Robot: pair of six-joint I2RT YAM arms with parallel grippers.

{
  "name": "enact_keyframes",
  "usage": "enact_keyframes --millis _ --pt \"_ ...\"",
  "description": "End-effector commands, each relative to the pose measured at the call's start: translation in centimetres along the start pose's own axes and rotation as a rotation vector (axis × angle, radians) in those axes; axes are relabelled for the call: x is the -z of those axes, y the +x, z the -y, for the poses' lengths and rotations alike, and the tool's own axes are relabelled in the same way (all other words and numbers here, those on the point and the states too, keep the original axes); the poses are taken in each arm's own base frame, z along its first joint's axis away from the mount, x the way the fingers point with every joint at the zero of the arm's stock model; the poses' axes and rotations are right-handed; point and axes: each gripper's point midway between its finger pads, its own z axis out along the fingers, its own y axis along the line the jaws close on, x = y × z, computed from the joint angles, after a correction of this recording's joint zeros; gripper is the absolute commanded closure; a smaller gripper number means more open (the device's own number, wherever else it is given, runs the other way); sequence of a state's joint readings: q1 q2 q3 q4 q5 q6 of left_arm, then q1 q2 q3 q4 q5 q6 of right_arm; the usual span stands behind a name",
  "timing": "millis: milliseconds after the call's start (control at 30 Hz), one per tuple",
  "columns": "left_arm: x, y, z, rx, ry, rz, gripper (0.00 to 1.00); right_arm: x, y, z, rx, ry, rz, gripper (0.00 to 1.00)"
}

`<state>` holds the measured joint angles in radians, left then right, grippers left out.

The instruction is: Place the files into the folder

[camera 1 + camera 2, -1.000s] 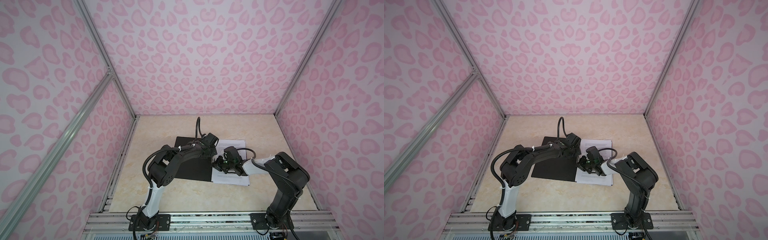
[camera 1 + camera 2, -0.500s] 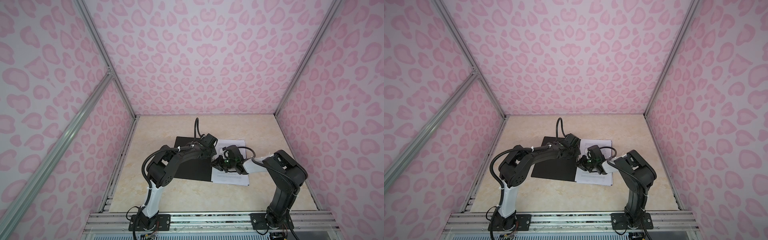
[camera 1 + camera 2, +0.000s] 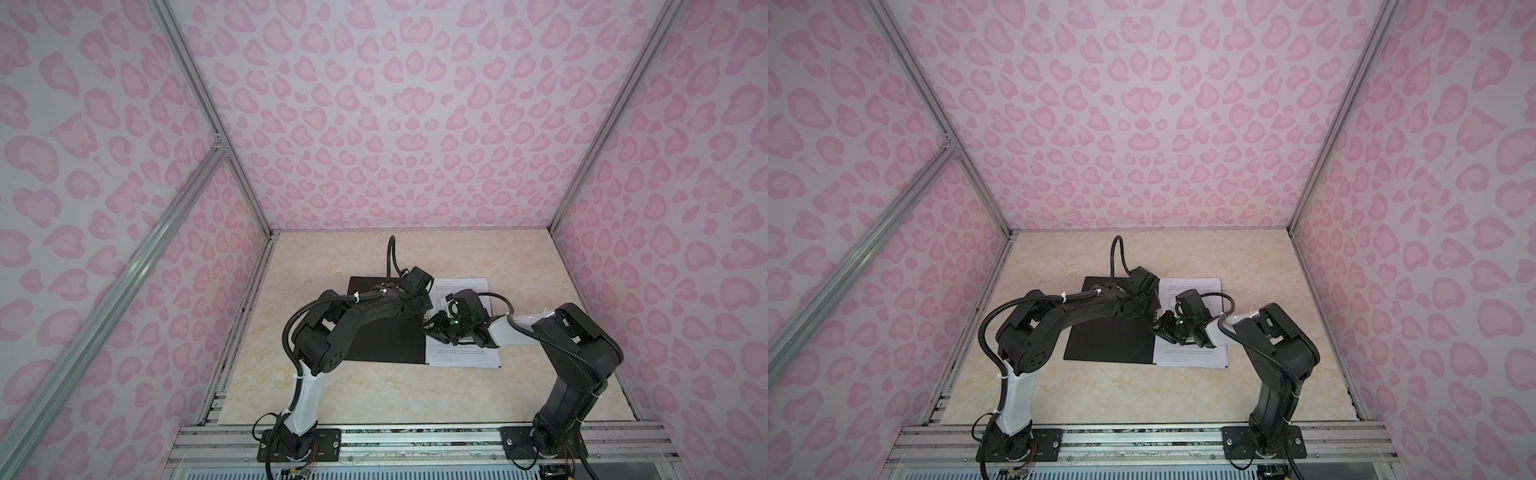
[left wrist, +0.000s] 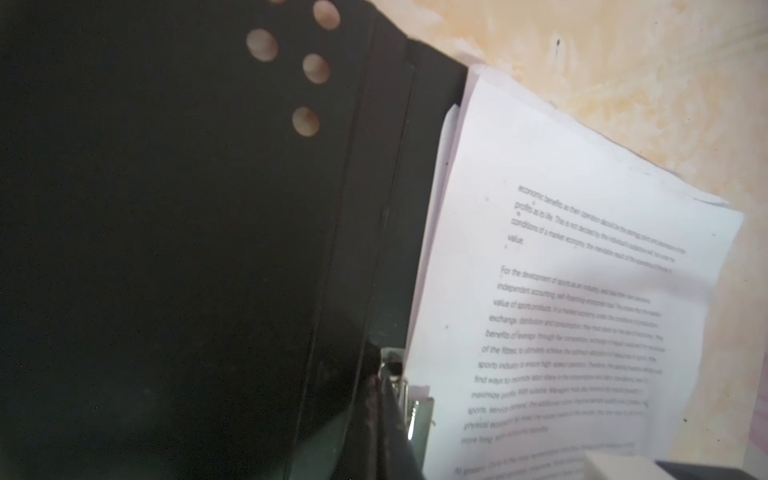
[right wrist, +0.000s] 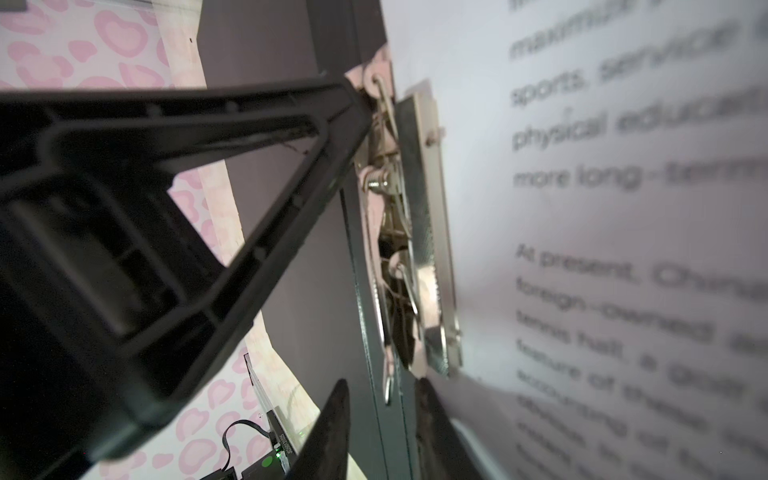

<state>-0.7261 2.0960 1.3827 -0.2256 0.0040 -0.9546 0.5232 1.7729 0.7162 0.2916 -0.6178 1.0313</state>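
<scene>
Now at the clip: sheets seated, clamp to settle

Plainly the folder (image 3: 382, 336) lies open and flat on the counter (image 3: 332, 395), black inside up. The files (image 3: 461, 357) rest as one stack on its right half, their inner edge along the spine. The step in hand looks like fixing that edge under the metal clip (image 5: 419, 208), whose plate appears to overlap the paper margin.

To do it well, the stack should sit square against the spine before the clamp comes down. The lever should be eased rather than let snap, and nothing should drag the top sheet sideways.

The left end effector (image 5: 353, 93) is pressed together, its tip touching the clip's lever end. Whether it pinches the lever or only pushes it, I cannot tell. The right end effector (image 5: 380, 399) sits low beside the clip's other end. Its fingers (image 5: 336, 415) are parted a little and straddle the spine ridge with a gap showing, gripping nothing I can make out.
</scene>
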Motion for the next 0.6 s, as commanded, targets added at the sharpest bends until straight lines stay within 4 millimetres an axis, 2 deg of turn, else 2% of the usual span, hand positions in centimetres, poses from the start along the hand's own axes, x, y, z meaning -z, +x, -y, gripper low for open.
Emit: enact_keyframes --millis 0,200,300,567 --pt "0.2 3.9 -5.3 0.011 -0.201 -0.16 0.96 0.6 1.3 4.0 -0.09 0.158 -0.019 0.66" --pt "0.4 3.1 -4.0 -0.007 -0.152 -0.165 0.96 2.1 0.8 1.5 -0.056 0.087 0.016 0.56" --pt "0.7 2.5 -3.1 -0.025 -0.125 -0.158 0.96 3.0 0.7 1.1 -0.045 0.093 0.028 0.53" --pt "1.2 1.7 -1.3 -0.048 -0.059 -0.165 0.96 5.6 0.0 0.5 0.014 0.139 0.062 0.56"
